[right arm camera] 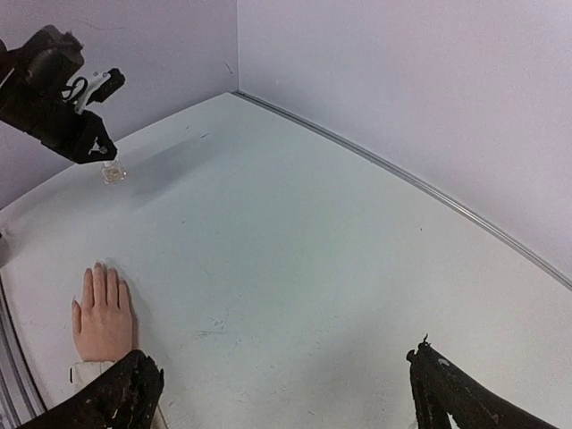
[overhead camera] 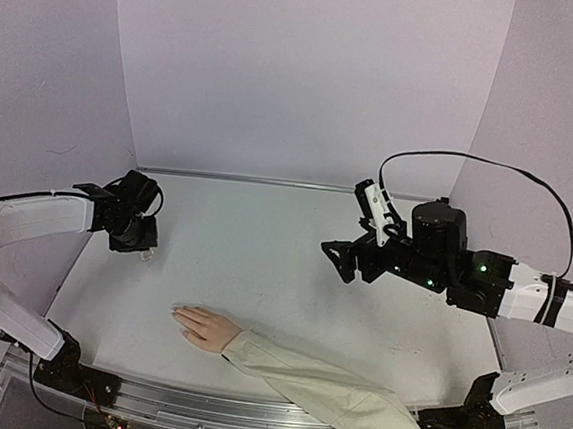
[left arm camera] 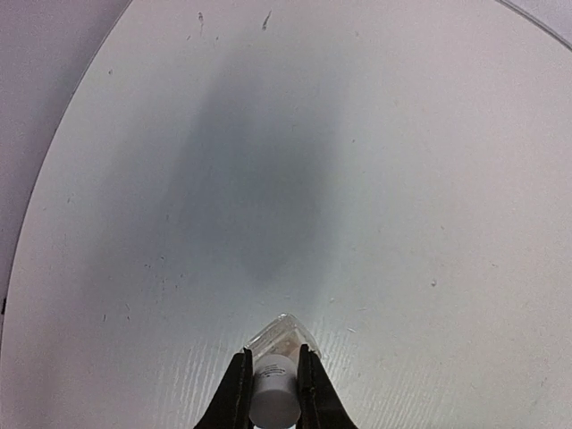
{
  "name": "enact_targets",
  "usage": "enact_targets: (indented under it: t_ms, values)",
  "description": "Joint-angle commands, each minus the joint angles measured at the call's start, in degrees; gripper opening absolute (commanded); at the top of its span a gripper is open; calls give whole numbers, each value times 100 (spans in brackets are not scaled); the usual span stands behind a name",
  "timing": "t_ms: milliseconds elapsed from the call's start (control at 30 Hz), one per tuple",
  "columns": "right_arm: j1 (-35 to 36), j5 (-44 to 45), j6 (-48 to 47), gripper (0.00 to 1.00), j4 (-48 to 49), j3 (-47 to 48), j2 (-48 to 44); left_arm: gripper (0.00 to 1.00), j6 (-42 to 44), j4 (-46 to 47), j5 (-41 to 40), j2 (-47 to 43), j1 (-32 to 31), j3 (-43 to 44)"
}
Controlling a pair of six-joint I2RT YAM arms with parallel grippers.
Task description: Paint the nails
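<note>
Gripping bottle (left arm camera: pixel 276 338) near left edge of table (overhead camera: pixel 265 233), left end effector (left arm camera: pixel 273 375) clamped; right end effector (overhead camera: pixel 348 262) wide open, empty. Nails (overhead camera: pixel 179 314) on mannequin hand (overhead camera: pixel 206 326) by near edge. Step: uncapping, likely needing right's help.

The white table (overhead camera: pixel 284 244) is lightly scuffed with small dark specks. A pale mannequin hand (overhead camera: pixel 204 326) lies flat near its front edge, fingers pointing left, its beige sleeve (overhead camera: pixel 321 393) trailing off the front right. A small clear bottle (overhead camera: pixel 145 255) stands upright near the left edge.
</note>
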Motion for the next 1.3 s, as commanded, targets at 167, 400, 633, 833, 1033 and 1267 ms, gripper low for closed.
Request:
enact_targets:
  t_ms: [167,400,633,833,1033,1267]
  values:
    - [-64,512,188,98,89,-196,-349,0,-445,585,-47,727,159,-176]
    - [-160,633,239,98,79,-329,-416,5,-520,746,-250,975,159,-323]
    - [-331,646,382,98,136,-430,-358,15,-577,874,-346,1064,156,-472]
    - [-852,648,725,98,132,-561,-300,40,-489,884,-269,905,159,-526]
    - [-1894,92,1177,98,132,-837,-285,67,-297,883,-127,510,158,-527]
    - [-3701,-1193,1648,98,158,-1393,-411,87,219,1791,38,-735,183,-1028]
